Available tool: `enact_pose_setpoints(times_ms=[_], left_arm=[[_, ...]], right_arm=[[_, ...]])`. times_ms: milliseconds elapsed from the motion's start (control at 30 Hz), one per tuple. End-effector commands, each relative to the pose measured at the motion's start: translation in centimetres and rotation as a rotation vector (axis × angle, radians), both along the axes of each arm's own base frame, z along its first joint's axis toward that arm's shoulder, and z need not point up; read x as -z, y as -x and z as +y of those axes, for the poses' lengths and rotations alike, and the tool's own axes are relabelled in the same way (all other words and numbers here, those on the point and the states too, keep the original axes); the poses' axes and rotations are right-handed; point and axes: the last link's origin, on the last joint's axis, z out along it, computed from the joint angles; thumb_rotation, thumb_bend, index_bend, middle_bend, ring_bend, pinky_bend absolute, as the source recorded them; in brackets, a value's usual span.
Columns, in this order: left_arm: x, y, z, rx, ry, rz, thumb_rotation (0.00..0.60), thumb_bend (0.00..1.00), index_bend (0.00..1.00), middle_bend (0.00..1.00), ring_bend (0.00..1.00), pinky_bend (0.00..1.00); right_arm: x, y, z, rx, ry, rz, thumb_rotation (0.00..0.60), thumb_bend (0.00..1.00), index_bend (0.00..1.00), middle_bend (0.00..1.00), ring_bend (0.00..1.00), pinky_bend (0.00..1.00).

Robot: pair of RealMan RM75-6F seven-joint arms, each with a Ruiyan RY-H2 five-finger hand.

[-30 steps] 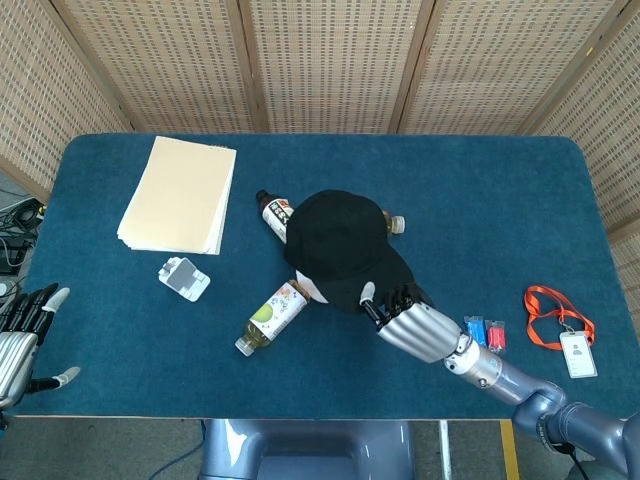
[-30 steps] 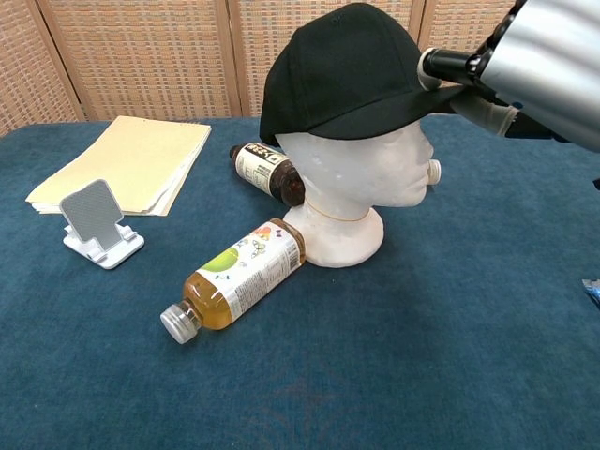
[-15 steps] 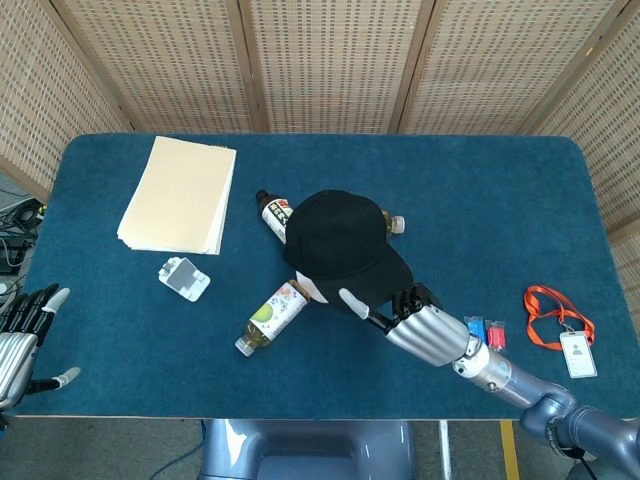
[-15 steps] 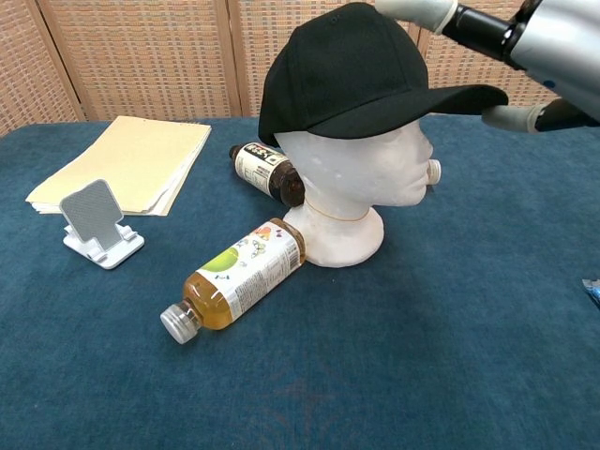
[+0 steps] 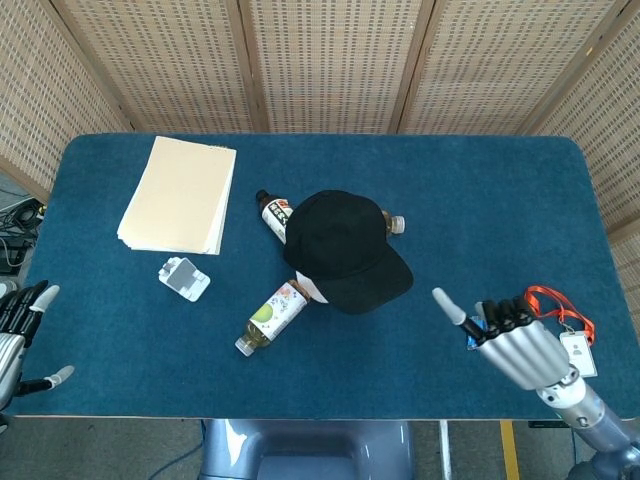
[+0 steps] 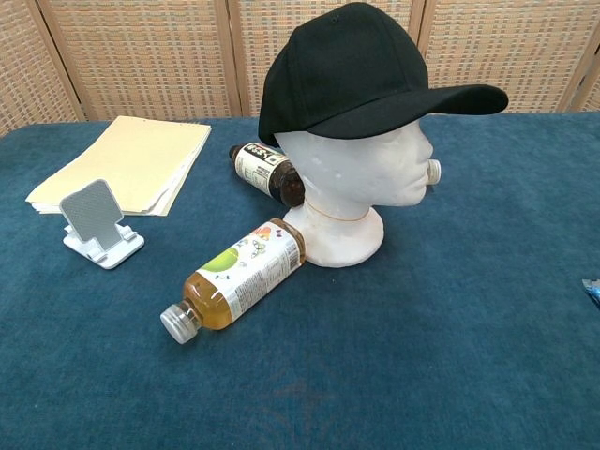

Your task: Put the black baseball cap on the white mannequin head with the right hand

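Note:
The black baseball cap (image 6: 352,70) sits on the white mannequin head (image 6: 361,183), brim pointing right; from above the cap (image 5: 345,250) hides the head. My right hand (image 5: 510,335) hovers near the table's front right, well clear of the cap, fingers spread and holding nothing. It does not show in the chest view. My left hand (image 5: 18,335) is at the front left edge, fingers apart and empty.
A green-label bottle (image 6: 234,277) lies in front of the mannequin base, a dark bottle (image 6: 267,171) behind it. A white phone stand (image 6: 94,223) and a manila folder stack (image 5: 180,195) are at left. An orange lanyard with badge (image 5: 562,325) and small blue and red items (image 5: 478,325) lie by the right hand.
My right hand let go of the cap's brim and pulled back to the right and toward the front edge, leaving the chest view. The cap stays on the mannequin head.

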Motion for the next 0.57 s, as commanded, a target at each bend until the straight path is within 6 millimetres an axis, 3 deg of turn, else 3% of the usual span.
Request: enact_pose_setpoints(times_ms=[33, 100, 133, 167, 233, 367, 567], left_arm=[[-0.4, -0.3, -0.4, 0.016, -0.014, -0.008, 0.600, 0.00, 0.00, 0.00, 0.00, 0.00], [-0.5, -0.4, -0.5, 0.022, -0.018, -0.009, 0.600, 0.00, 0.00, 0.00, 0.00, 0.00], [-0.5, -0.4, -0.6, 0.023, -0.020, -0.006, 0.600, 0.00, 0.00, 0.00, 0.00, 0.00], [-0.5, -0.3, -0.6, 0.024, -0.025, -0.002, 0.600, 0.00, 0.00, 0.00, 0.00, 0.00], [-0.6, -0.3, -0.7, 0.025, -0.037, 0.006, 0.600, 0.00, 0.00, 0.00, 0.00, 0.00], [-0.5, -0.2, -0.8, 0.023, -0.048, 0.013, 0.600, 0.00, 0.00, 0.00, 0.00, 0.00], [-0.5, -0.1, -0.9, 0.023, -0.047, 0.011, 0.600, 0.00, 0.00, 0.00, 0.00, 0.00]], right_arm=[[-2.3, 6.1, 2.5, 0.345, -0.016, -0.163, 0.600, 0.02, 0.03, 0.44, 0.52, 0.56], [-2.1, 7.9, 3.3, 0.512, -0.052, -0.274, 0.600, 0.00, 0.00, 0.16, 0.18, 0.26], [-2.0, 8.6, 3.8, 0.599, -0.074, -0.336, 0.600, 0.00, 0.00, 0.06, 0.07, 0.14], [-1.9, 8.9, 4.1, 0.646, -0.089, -0.381, 0.600, 0.00, 0.00, 0.03, 0.03, 0.09], [-1.6, 9.4, 4.8, 0.716, -0.124, -0.470, 0.600, 0.00, 0.00, 0.00, 0.00, 0.01], [-0.6, 10.1, 6.0, 0.802, -0.181, -0.541, 0.600, 0.00, 0.00, 0.00, 0.00, 0.00], [0.7, 10.1, 7.2, 0.824, -0.183, -0.515, 0.600, 0.00, 0.00, 0.00, 0.00, 0.00]])
